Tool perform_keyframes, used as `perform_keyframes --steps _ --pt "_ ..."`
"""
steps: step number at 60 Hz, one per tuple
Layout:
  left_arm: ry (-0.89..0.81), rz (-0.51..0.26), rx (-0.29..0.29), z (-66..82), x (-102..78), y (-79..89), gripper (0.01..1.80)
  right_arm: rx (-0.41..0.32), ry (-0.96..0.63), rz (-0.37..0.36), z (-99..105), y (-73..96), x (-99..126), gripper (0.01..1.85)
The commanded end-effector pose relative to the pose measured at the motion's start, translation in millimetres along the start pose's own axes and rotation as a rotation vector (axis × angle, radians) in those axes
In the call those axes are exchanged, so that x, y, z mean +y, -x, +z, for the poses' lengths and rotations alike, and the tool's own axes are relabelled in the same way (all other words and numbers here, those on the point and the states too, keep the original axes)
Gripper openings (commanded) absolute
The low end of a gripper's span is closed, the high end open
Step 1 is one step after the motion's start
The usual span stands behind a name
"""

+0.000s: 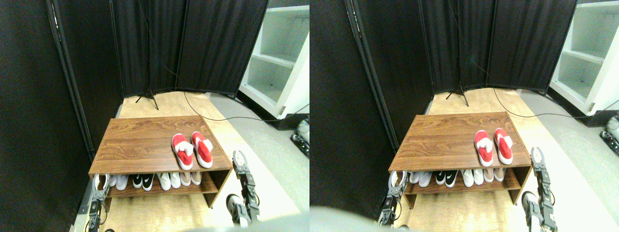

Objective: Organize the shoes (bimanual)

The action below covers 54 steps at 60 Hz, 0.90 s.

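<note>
Two bright red slip-on shoes with white patches lie side by side on the right part of the wooden rack's top (140, 140), toes pointing away from me. The left shoe (182, 151) and the right shoe (202, 149) almost touch and reach close to the front edge. My left gripper (100, 182) stands low at the rack's front left corner, far from the shoes. To the right of the rack, beside its front right corner, my right gripper (239, 157) points upward. Neither gripper holds anything.
On the lower shelf (159, 189) stands a row of white, black-and-white and beige shoes (157, 180). Black curtain panels (159, 43) close off the back and left. A white cabinet (280, 58) stands at the back right, and a cable (227, 118) runs across the floor.
</note>
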Motion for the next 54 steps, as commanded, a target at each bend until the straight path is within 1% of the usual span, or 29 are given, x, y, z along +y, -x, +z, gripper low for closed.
perform_keyframes --steps 1,3,5,7,8,10,12,16,19,27,34,36,38,43,45,51,54 --pt "-0.006 -0.044 -0.006 -0.6 -6.6 -1.6 0.25 -0.019 0.003 0.010 -0.9 -12.5 -1.2 0.01" --pt "-0.006 -0.044 -0.006 -0.8 -7.0 -1.5 0.25 -0.025 -0.003 -0.005 -1.2 -17.2 -2.7 0.01" --pt "-0.008 -0.044 -0.009 -0.7 -6.9 -1.5 0.25 -0.027 -0.042 -0.031 -2.6 -23.9 -5.5 0.01" --pt "-0.010 -0.045 -0.011 -1.0 -7.2 -1.4 0.25 -0.028 -0.038 -0.043 -3.6 -28.6 -7.5 0.01" --pt "-0.010 -0.045 -0.011 -1.0 -7.2 -1.4 0.25 -0.028 -0.038 -0.043 -3.6 -28.6 -7.5 0.01" --pt "-0.010 -0.045 -0.009 -1.3 -7.6 -1.4 0.25 -0.042 -0.066 -0.072 -4.5 -32.5 -9.4 0.01" --pt "-0.012 -0.043 -0.014 -1.6 -7.7 -1.3 0.25 -0.028 -0.084 -0.081 -5.4 -38.4 -12.7 0.01" --pt "-0.010 -0.039 -0.018 -1.6 -7.7 -1.2 0.25 -0.032 -0.124 -0.109 -7.3 -43.9 -15.5 0.01" --pt "-0.017 -0.041 -0.017 -2.0 -7.9 -1.3 0.25 -0.041 -0.107 -0.138 -8.3 -51.6 -20.7 0.01" --pt "-0.021 -0.043 -0.012 -2.3 -8.3 -1.5 0.23 -0.023 -0.109 -0.159 -12.6 -62.2 -27.9 0.01" --pt "-0.015 -0.043 -0.017 -2.5 -8.6 -1.5 0.24 -0.008 -0.113 -0.177 -18.0 -64.5 -31.0 0.01" --pt "-0.014 -0.046 -0.016 -2.2 -8.3 -1.5 0.23 -0.013 -0.099 -0.191 -21.3 -63.2 -31.3 0.01" --pt "-0.018 -0.046 -0.020 -2.2 -8.4 -1.4 0.23 -0.008 -0.070 -0.183 -24.0 -62.4 -32.2 0.01" --pt "-0.022 -0.043 -0.022 -1.6 -7.7 -1.6 0.24 -0.016 -0.074 -0.205 -31.7 -57.6 -29.8 0.01" --pt "-0.027 -0.043 -0.026 -2.0 -8.0 -1.3 0.24 0.003 -0.113 -0.209 -35.6 -57.2 -30.0 0.01" --pt "-0.021 -0.046 -0.026 -2.4 -7.5 -1.6 0.25 0.020 -0.145 -0.220 -46.9 -58.4 -30.2 0.01" --pt "-0.020 -0.045 -0.028 -2.3 -6.8 -2.0 0.25 0.039 -0.116 -0.209 -52.7 -59.3 -29.3 0.01"
